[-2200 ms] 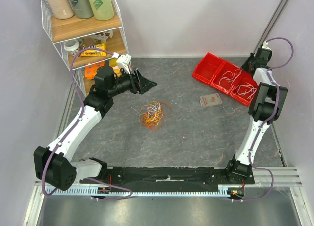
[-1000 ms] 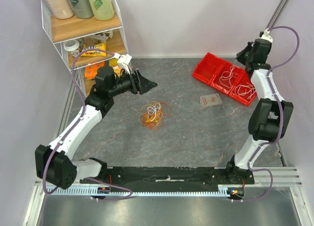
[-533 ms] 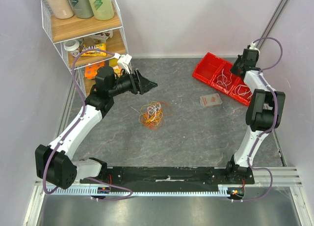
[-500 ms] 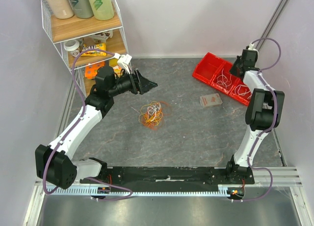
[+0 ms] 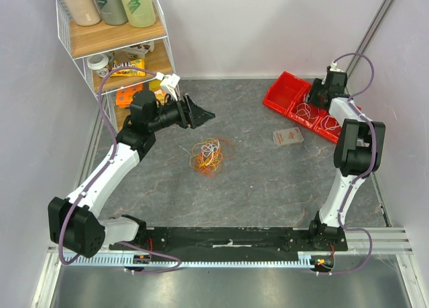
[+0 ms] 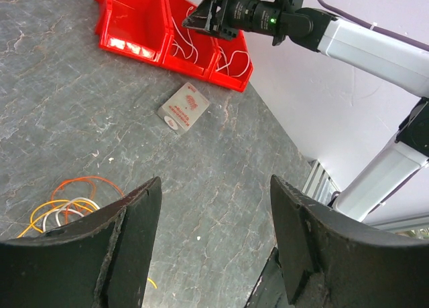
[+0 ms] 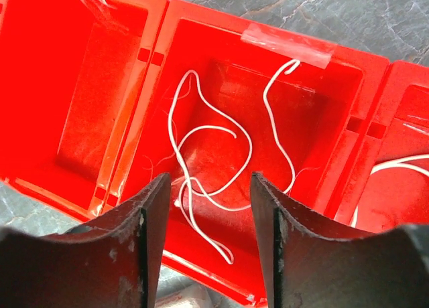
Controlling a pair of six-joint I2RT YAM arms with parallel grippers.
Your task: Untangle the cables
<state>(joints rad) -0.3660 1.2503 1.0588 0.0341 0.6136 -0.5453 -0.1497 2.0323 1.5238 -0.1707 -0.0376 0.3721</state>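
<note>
The tangle of orange, yellow and white cables (image 5: pixel 209 155) lies mid-table and shows at the lower left of the left wrist view (image 6: pixel 67 211). My left gripper (image 5: pixel 204 112) (image 6: pixel 216 182) hovers up and to the left of it, open and empty. My right gripper (image 5: pixel 315 94) (image 7: pixel 208 177) hangs open over the middle compartment of the red bin (image 5: pixel 281 94) (image 7: pixel 100 87). A loose white cable (image 7: pixel 208 154) lies in that compartment below the fingers, apart from them. Another white cable (image 5: pixel 333 124) (image 7: pixel 402 164) lies in the right compartment.
A small flat packet (image 5: pixel 287 136) (image 6: pixel 184 108) lies between the bin and the tangle. A wire shelf (image 5: pixel 114 40) with bottles and packets stands at the back left, just behind the left arm. The bin's left compartment holds nothing.
My right gripper swung left over the bin's middle compartment, and its jaws went from shut to open. The left arm and the tangle have not moved.
</note>
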